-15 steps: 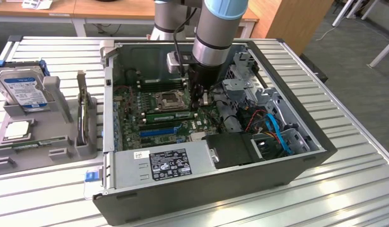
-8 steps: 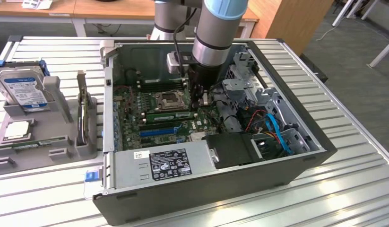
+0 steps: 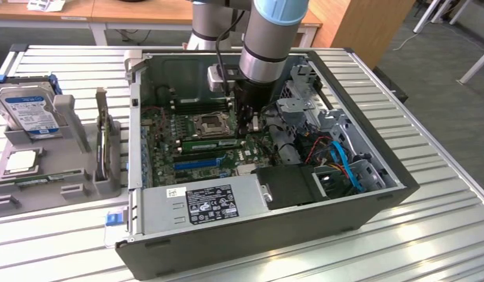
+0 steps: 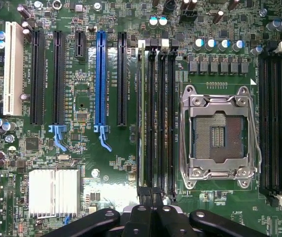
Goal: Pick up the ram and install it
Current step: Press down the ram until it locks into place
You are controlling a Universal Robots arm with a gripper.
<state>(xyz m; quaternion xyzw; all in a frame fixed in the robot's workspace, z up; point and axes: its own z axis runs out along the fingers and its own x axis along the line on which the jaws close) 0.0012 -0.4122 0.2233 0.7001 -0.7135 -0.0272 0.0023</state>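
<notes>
Gripper [image 4: 153,210] fingers pressed together, nothing pinched between them; tips sit over the end of the mem slot bank just beside the CPU socket [image 4: 219,136]. Ram [image 4: 141,118] looks already seated edge-on in the slot of that bank furthest from the socket (thin green strip w/ pale edge, runs the whole slot length). My read: shut fingers work as a pusher on the stick's end, not a grip; can't confirm actual contact.

Wrist view gives the detail: which slot is filled, three black slots next to it bare, socket frame open w/ no chip in it, blue PCIe slot [image 4: 100,79] and heatsink [image 4: 53,192] further out.

Exterior view gives context instead: arm reaches straight down into the open PC case [image 3: 359,194], gripper [image 3: 248,126] low over the mobo, fingers visible there below the wrist. Outside the case, on the exterior view's left, a grey parts tray [image 3: 69,191] holds a hard drive [image 3: 27,111] and a silver processor chip [image 3: 20,161].
</notes>
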